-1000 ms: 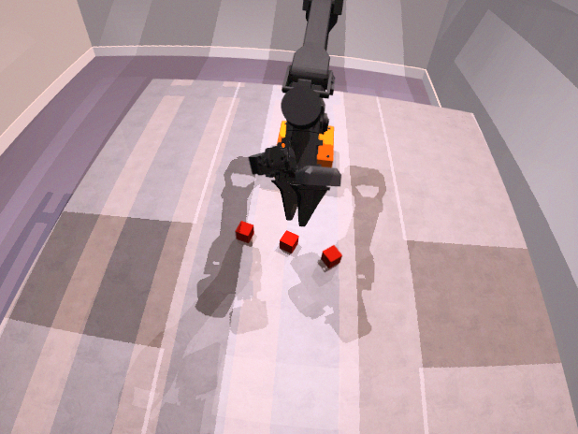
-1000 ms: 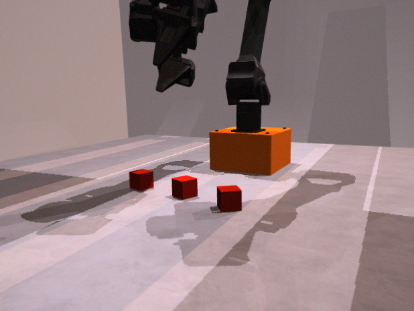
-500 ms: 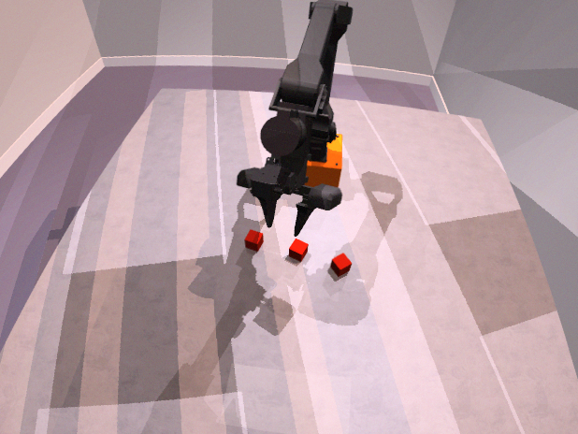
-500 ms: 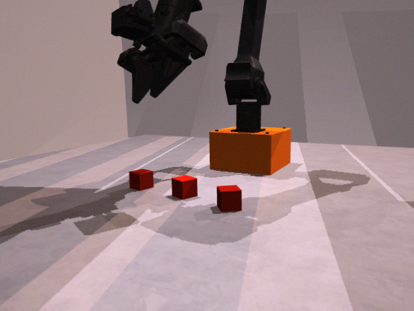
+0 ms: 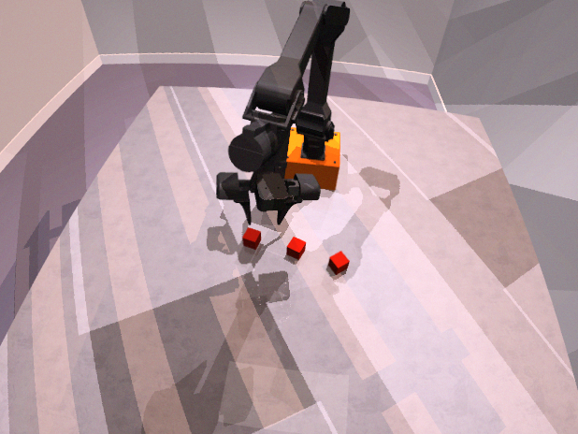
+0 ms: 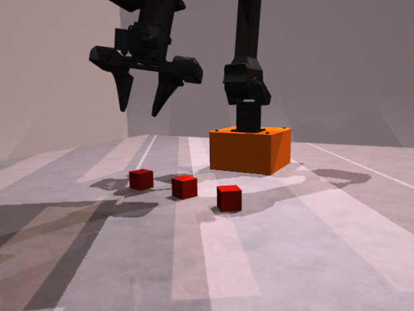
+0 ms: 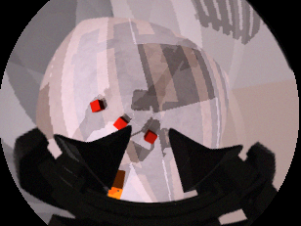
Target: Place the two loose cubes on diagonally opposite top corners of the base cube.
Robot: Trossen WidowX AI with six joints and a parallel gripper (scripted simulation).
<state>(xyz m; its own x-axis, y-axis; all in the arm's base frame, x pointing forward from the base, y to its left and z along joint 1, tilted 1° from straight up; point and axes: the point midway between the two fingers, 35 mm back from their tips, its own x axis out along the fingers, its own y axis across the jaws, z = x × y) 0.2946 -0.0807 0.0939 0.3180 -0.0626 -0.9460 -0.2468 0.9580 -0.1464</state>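
Note:
Three red cubes of like size and colour stand apart in a slanting row on the floor; nothing marks which is the fixed base. The left cube (image 5: 252, 238) (image 6: 141, 179) (image 7: 150, 137), middle cube (image 5: 296, 248) (image 6: 184, 187) (image 7: 120, 123) and right cube (image 5: 339, 263) (image 6: 229, 198) (image 7: 97, 106) each lie flat, none stacked. My gripper (image 5: 264, 224) (image 6: 139, 114) (image 7: 150, 129) is open and empty, pointing down, high above the floor. In the wrist view the left cube shows between the fingertips, well below them; the middle cube shows just beside one fingertip.
The orange box (image 5: 312, 174) (image 6: 239, 152) (image 7: 115, 193) under the arm's foot stands behind the cubes. Shadows of the arm fall around the cubes. Walls rise beyond the floor's edges at the back and sides.

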